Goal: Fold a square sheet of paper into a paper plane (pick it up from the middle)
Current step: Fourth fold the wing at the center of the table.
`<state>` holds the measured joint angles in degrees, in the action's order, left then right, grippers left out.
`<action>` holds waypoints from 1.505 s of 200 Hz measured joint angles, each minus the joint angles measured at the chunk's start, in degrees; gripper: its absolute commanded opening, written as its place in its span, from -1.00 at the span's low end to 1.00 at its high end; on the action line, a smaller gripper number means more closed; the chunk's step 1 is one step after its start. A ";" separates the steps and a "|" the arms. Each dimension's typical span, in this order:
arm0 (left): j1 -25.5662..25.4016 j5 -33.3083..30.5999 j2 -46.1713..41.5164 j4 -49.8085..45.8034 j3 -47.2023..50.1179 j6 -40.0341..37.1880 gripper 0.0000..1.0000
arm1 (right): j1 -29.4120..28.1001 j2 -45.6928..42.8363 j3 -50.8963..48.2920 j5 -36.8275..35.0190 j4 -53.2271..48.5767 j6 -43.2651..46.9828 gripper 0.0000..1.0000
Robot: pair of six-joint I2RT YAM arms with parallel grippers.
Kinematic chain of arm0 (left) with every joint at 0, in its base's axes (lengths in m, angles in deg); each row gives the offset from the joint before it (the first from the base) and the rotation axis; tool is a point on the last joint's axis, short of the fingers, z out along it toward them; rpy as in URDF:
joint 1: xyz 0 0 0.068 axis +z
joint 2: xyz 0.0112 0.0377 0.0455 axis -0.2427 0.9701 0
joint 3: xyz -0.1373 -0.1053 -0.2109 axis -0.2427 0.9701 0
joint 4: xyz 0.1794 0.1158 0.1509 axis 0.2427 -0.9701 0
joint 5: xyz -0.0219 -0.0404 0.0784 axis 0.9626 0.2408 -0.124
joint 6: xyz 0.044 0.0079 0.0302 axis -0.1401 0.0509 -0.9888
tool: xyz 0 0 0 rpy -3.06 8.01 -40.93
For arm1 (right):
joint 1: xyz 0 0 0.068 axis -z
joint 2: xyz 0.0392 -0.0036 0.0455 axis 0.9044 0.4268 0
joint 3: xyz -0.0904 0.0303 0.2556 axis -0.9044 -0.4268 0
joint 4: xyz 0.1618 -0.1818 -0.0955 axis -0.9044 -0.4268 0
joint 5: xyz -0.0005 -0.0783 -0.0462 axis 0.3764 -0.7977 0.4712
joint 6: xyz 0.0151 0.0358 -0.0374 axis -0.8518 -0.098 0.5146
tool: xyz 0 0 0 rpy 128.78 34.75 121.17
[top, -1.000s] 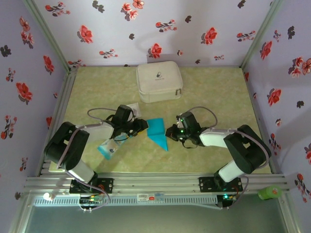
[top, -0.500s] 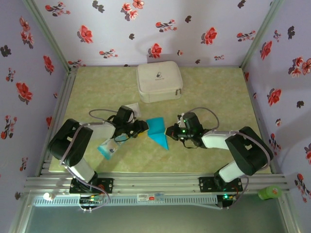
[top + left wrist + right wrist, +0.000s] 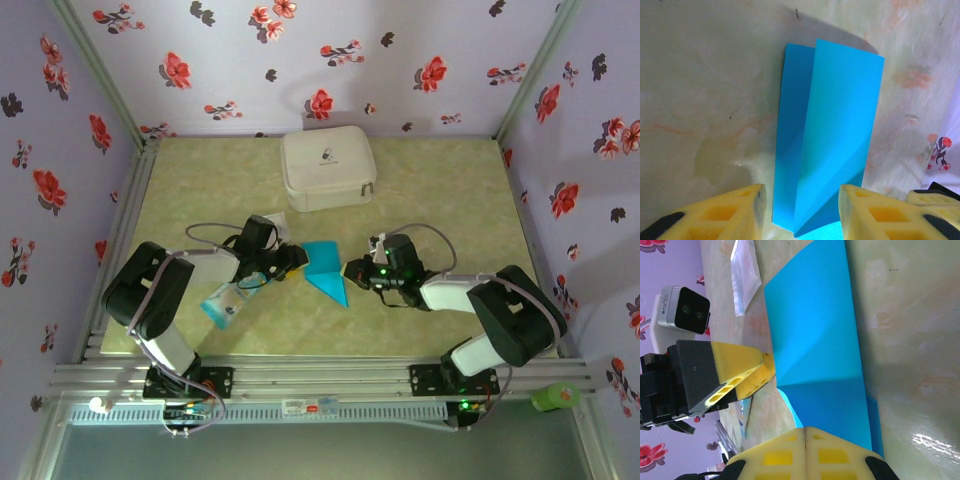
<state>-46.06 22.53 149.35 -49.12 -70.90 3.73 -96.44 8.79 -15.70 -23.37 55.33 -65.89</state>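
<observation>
The blue sheet of paper [image 3: 325, 270] lies folded on the table in layered flaps, with a pointed end toward the near edge. In the left wrist view the paper [image 3: 832, 130] runs away from between my yellow fingers [image 3: 742, 212]. My left gripper [image 3: 802, 192] is open by the paper's wide end; from above it [image 3: 291, 259] sits at the paper's left edge. My right gripper [image 3: 805, 432] is shut, its tips over the paper's [image 3: 812, 330] right side, and from above it [image 3: 352, 271] touches that edge.
A white zip case [image 3: 327, 168] sits at the back centre. A pale blue-and-white plastic packet [image 3: 227, 303] lies left of the paper, near the left arm. A small whitish translucent square [image 3: 276, 226] rests behind the left gripper. Floral walls enclose the table.
The right arm's wrist has shifted slightly to the right and nearer. The left gripper and the paper have stayed where they were.
</observation>
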 measured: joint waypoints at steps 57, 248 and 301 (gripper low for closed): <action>0.00 0.70 1.29 1.70 -0.22 0.35 -0.29 | 0.42 0.00 -0.61 0.68 1.25 -0.63 -0.94; 0.04 1.22 3.10 7.06 -0.44 3.17 -0.31 | 1.07 0.00 -0.72 0.83 2.54 -1.20 -0.96; 0.04 1.42 3.80 7.28 -0.44 3.19 -0.42 | 1.07 0.00 -1.38 0.90 3.45 -1.60 -0.95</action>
<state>-46.01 23.95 153.15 -41.84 -71.34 6.92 -95.37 8.79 -17.07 -22.47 58.78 -67.48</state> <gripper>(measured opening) 0.296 0.048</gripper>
